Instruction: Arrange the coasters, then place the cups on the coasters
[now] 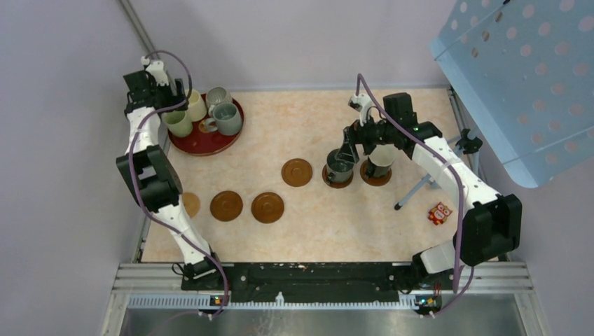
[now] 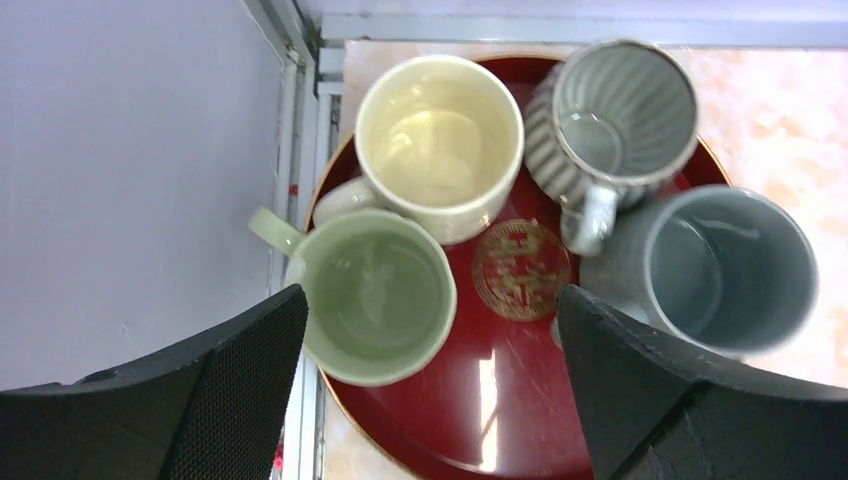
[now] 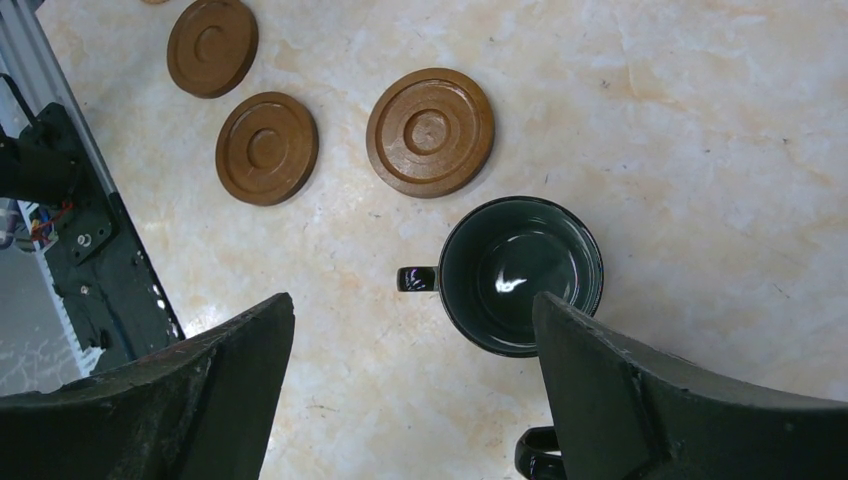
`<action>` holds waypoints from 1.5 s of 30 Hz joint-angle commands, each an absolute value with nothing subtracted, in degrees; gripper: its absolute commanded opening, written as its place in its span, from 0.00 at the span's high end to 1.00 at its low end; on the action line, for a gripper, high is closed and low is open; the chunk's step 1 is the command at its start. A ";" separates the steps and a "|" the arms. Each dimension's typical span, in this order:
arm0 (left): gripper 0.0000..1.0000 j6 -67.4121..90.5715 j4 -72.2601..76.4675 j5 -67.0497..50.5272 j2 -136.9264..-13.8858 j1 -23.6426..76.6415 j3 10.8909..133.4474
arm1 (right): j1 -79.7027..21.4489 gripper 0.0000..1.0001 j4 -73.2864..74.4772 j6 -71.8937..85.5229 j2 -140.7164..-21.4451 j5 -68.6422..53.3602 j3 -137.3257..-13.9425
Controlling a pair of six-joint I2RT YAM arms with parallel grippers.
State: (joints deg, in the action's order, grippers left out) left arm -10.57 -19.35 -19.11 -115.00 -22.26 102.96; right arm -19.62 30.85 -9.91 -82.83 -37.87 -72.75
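Six coasters [image 1: 267, 207]: four bare, centre-left; two under cups [image 1: 340, 166], centre-right. Four more cups on red tray [image 1: 208, 145], upper left. Left gripper [image 2: 430, 300], right gripper [image 3: 412, 300]: fingers apart on both.

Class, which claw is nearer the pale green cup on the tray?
Left. The left claw hovers just above the pale green cup; the right claw is across the table, over a dark cup.

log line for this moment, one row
left gripper: open over red tray, four cups on it | right gripper: open above dark green cup | coasters: two under cups, four bare
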 commanded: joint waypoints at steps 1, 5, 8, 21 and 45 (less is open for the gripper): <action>0.01 -6.62 -14.52 -16.37 -120.11 -22.57 109.89 | -19.11 0.12 29.09 -10.46 -80.55 -39.39 -73.12; 0.01 -5.86 -13.72 -16.32 -123.82 -22.59 112.72 | -19.13 0.13 28.84 -10.46 -80.74 -39.34 -72.71; 0.01 -5.93 -11.47 -14.43 -125.26 -22.59 113.09 | -19.16 0.13 28.75 -10.54 -81.12 -39.16 -72.49; 0.01 -5.11 -13.56 -10.89 -129.37 -22.85 115.69 | -19.12 0.13 28.65 -10.46 -82.47 -38.91 -72.90; 0.10 3.91 -19.91 -16.26 -126.70 -24.25 112.67 | -19.15 0.13 29.48 -10.63 -82.05 -38.50 -73.65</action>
